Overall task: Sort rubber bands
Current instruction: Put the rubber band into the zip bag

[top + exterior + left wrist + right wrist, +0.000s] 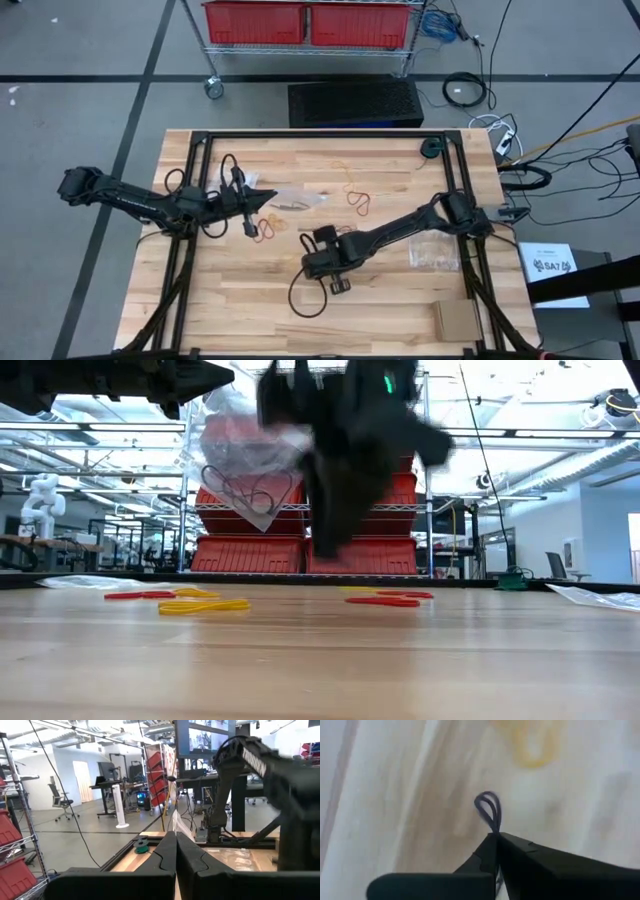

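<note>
One dark band (488, 810) – R wrist only

Red and yellow rubber bands (190, 600); pinched band (489, 810) seemingly dark blue.

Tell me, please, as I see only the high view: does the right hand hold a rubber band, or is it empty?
Observer: It holds one. In the right wrist view the right hand is shut on a dark rubber band, and a small loop sticks out past the fingertips.
Operator: Does the bag at the left hand lie on the table?
Observer: No. The low view shows the clear bag hanging above the table, with dark bands inside it.
Operator: Is the left hand closed on it?
Observer: Yes. In the left wrist view the left hand is shut, and a thin clear edge rises from between its fingers.
</note>
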{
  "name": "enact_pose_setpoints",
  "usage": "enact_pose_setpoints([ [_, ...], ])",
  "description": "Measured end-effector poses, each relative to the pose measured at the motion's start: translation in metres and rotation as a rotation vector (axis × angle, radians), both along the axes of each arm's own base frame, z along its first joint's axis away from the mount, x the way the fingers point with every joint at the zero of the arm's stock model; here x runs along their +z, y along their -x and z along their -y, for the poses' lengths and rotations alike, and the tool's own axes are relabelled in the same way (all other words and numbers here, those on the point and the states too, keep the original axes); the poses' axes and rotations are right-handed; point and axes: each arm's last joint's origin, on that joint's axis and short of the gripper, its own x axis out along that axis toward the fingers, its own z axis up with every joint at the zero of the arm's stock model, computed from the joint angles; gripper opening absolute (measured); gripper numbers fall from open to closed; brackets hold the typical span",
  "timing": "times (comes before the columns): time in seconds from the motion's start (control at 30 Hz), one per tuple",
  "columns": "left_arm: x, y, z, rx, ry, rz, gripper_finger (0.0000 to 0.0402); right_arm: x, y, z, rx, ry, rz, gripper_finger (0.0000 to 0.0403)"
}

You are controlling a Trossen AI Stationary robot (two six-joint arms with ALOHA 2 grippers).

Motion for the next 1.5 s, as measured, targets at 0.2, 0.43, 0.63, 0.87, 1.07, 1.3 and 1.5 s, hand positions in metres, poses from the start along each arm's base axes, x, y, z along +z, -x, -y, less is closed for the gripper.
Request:
enact_pose_setpoints([
  [0.2, 0.000, 0.000, 0.000, 0.000, 0.000, -0.004, 0.0000, 0.033, -0.009, 0.008, 0.036, 0.111, 0.028, 0.0000],
  [0.43, 0.000, 0.000, 0.000, 0.000, 0.000, -0.002, 0.0000, 0.067, -0.009, 0.025, 0.098, 0.265, -0.004, 0.0000],
  [0.63, 0.000, 0.000, 0.000, 0.000, 0.001, -0.002, 0.0000, 0.082, -0.008, 0.049, 0.154, 0.303, -0.069, 0.0000],
  [0.87, 0.000, 0.000, 0.000, 0.000, 0.001, -0.003, 0.0000, 0.106, -0.009, 0.073, 0.059, 0.290, -0.042, 0.0000],
  [1.07, -0.001, 0.000, 0.000, 0.000, -0.001, -0.006, 0.0000, 0.163, -0.007, 0.062, 0.012, 0.242, 0.161, 0.0000],
  [1.3, 0.000, 0.000, 0.000, -0.001, 0.000, -0.006, 0.0000, 0.200, 0.011, 0.063, -0.091, 0.253, 0.349, 0.0000],
  [1.5, 0.000, 0.000, 0.000, -0.001, 0.000, -0.006, 0.0000, 0.204, 0.008, 0.065, -0.130, 0.264, 0.397, 0.0000],
])
